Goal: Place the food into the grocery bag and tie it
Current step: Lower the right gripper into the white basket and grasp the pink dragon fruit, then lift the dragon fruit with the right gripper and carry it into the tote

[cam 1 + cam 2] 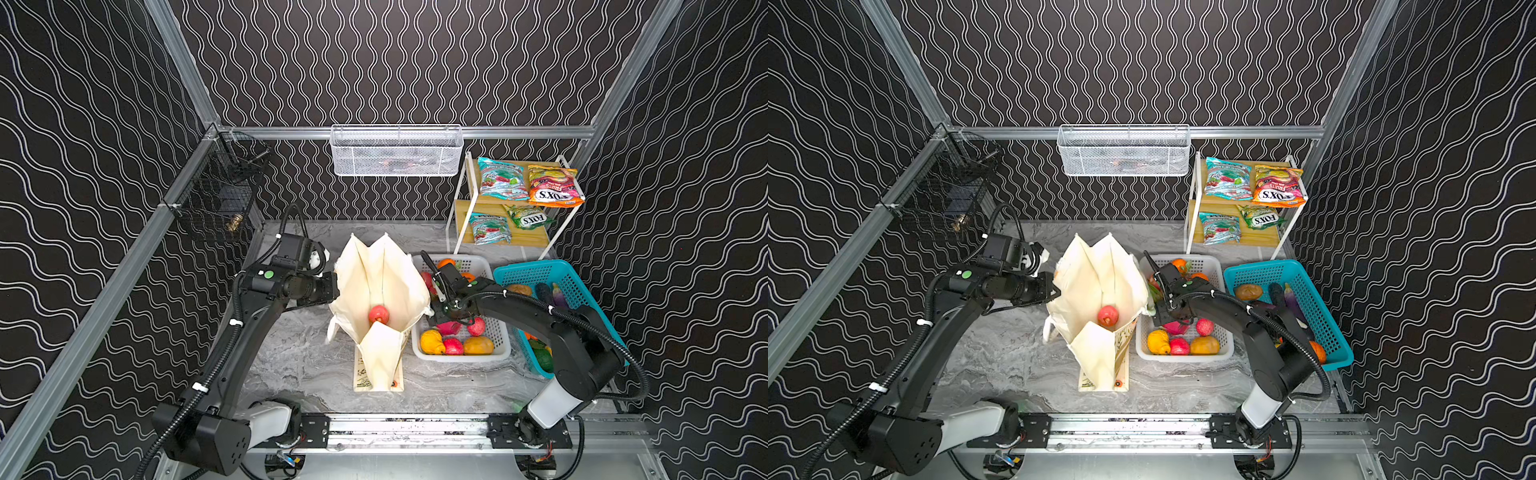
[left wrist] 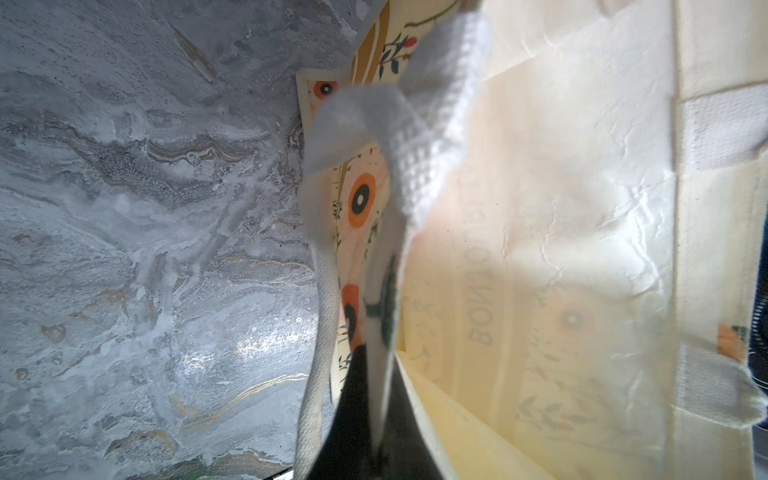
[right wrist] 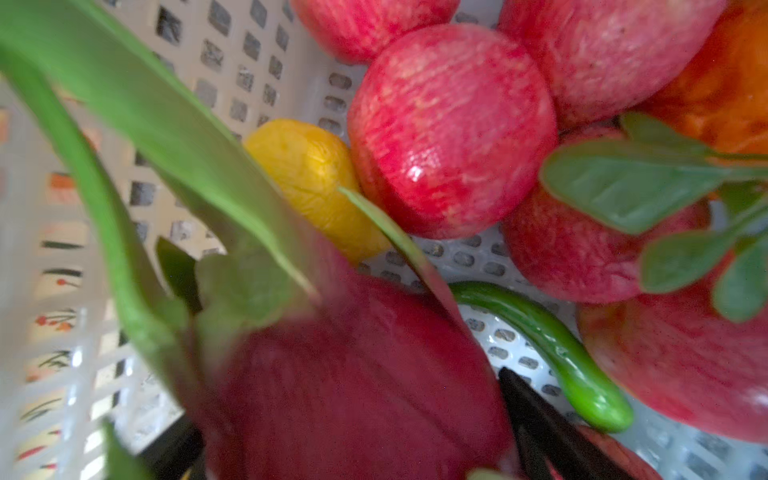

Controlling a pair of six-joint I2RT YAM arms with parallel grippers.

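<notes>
Status: early. One item loaded, the rest out, tie not started.

Table (image 1: 299, 365): grey marble-look slab, glossy, fills the lower centre of both top views.

Grocery bag (image 1: 382, 270): centre of frame, upright, mouth spread. Limp cream canvas, creased at the folds, with floral print and a tan band on the outer face. Its thick white waffle-weave strap (image 2: 432, 137) hangs loose in the left wrist view, unknotted.

White basket (image 1: 461, 356): just right of the bag. Rigid perforated plastic, holds most of the produce.
Teal basket (image 1: 536, 270): further right, same grid plastic, holds vegetables.
Rack (image 1: 532, 239): upper right, white wire frame with wood shelves.

Left hand (image 1: 336, 291): at the bag's left side, clamped tight on the rim cloth, holding that side out.

Right hand (image 1: 444, 323): down in the white basket, fingers spread wide either side of the dragon fruit (image 3: 365, 374). Can't tell if the pads bear on it yet. My read: this is the next pick.

Dragon fruit: magenta, smooth, with stiff green leaf flaps. Bulky, so probably an awkward grip.

Red fruit (image 1: 378, 313): round, sits on the bag floor. Only thing in.

Left to load:
- apples (image 3: 449, 133), red and streaky
- yellow fruit (image 3: 307, 178), wrinkled skin
- orange packet (image 1: 555, 187) and teal packet (image 1: 500, 178), on the rack; glossy crinkled film, flat pillow shape

Then tie the straps.
</notes>
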